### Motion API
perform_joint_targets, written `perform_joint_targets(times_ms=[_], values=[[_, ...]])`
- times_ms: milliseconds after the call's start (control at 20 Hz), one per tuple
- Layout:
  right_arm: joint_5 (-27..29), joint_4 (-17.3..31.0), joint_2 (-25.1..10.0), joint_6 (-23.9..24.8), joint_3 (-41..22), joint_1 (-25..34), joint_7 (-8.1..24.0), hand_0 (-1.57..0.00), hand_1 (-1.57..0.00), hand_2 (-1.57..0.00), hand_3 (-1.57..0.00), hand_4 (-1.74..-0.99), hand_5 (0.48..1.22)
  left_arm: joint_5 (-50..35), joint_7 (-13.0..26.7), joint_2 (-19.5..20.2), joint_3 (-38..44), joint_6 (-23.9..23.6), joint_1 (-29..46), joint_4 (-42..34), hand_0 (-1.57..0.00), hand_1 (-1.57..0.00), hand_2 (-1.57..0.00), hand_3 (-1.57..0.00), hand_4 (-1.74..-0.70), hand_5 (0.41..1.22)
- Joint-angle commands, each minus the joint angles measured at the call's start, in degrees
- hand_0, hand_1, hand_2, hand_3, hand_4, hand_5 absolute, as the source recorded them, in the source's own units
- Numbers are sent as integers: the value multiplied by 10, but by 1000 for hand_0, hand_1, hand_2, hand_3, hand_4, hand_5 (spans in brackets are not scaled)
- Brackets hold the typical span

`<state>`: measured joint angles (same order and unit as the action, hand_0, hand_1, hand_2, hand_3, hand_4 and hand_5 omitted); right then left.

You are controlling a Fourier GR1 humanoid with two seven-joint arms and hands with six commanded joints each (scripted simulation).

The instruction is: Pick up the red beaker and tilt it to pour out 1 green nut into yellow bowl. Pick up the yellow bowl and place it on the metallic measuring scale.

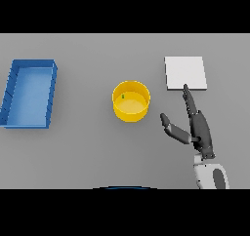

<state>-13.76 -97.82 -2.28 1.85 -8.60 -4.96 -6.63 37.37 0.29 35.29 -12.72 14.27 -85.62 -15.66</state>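
— What is hidden or hard to make out?

— Only a tiny green speck, too small to be identified, is seen inside the round yellow bowl. The right robot hand is cut off below the forearm.

— How is the bowl placed?

— It is stood upright, mouth upward, at mid grey surface, between the blue rectangular tray and the flat pale metallic square scale.

— And the robot hand?

— It is held open, empty, fingers extended onto the scale's near edge, thumb spread toward the bowl.

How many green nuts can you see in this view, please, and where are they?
1. A single green nut lies inside the yellow bowl, near its far-left inner wall. No others show on the table; the red beaker is not in view, so more may be unseen.
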Motion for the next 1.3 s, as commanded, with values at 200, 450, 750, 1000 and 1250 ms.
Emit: perform_joint_targets(times_ms=[200, 450, 750, 1000, 1250], values=[[0, 7, -6, -10, -3, 9, 1, 1, 1, 1, 1, -1134, 632, -88, 86, 10, 71, -98, 129, -29, -1571, -1571, -1571, -1564, -1740, 1221], [12, 15, -7, -14, 3, 12, -11, 1, 1, 1, 1, -1127, 664, -173, 165, -3, 125, -147, 260, -125, -1571, -1571, -1571, -1569, -1741, 1221], [4, 13, -13, -13, 1, 7, -17, 1, 1, 1, 1, -1175, 676, -237, 214, -31, 137, -188, 458, -322, -1571, -1571, -1571, -1570, -1741, 1186], [8, 13, -11, -12, 3, 4, -17, 1, 1, 1, 1, -1157, 671, -254, 267, -44, 135, -204, 534, -416, -1571, -1571, -1571, -1571, -1741, 925], [7, 8, -10, -14, 0, 2, -10, 1, 1, 1, 1, -1149, 670, -312, 276, -29, 136, -114, 570, -496, -940, -860, -817, -843, -1126, 705]])
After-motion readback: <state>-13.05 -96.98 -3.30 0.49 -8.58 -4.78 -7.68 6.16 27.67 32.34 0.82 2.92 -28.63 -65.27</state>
